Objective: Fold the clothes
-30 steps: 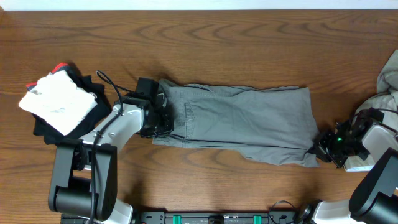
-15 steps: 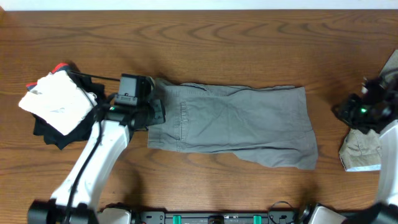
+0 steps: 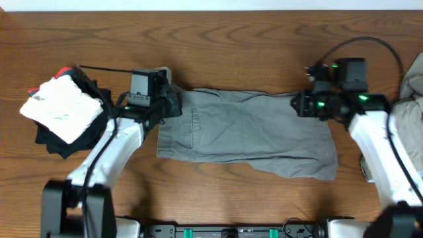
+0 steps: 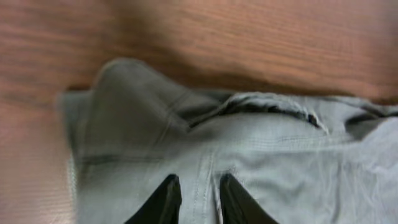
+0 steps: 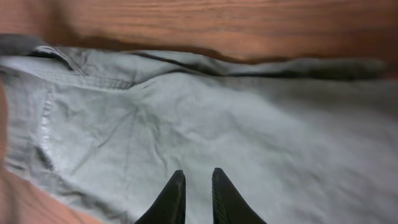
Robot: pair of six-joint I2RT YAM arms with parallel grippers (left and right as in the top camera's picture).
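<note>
- I have the grey shorts (image 3: 251, 132) lying flat and lengthwise across the middle of the wooden surface (image 3: 231, 46), waistband end to the left and leg hems to the right.
- My left gripper (image 3: 173, 104) sits at the far left corner of the shorts, over the waistband. In its wrist view the jaws stand a narrow gap apart above the cloth, and a seam shows flat through the gap.
- In that same view the waistband (image 4: 267, 109) gapes a little, and the corner of the cloth (image 4: 124, 81) stands up in a soft hump; the picture is blurred.
- My right gripper (image 3: 299, 104) is at the far right corner, short of the hem edge. Its jaws are almost together with a thin slit between them, and wrinkled grey cloth lies under the tips.
- To the left of the shorts, close behind my left arm, there is a pile: a white garment (image 3: 59, 109) on top of black clothing (image 3: 56, 142), with a bit of red (image 3: 64, 71) showing at the far side.
- At the right edge of the surface lies a pale beige garment (image 3: 410, 92), partly cut off by the frame, just beyond my right arm.
- A black cable (image 3: 370, 43) arcs above the right wrist, clear of the shorts.
</note>
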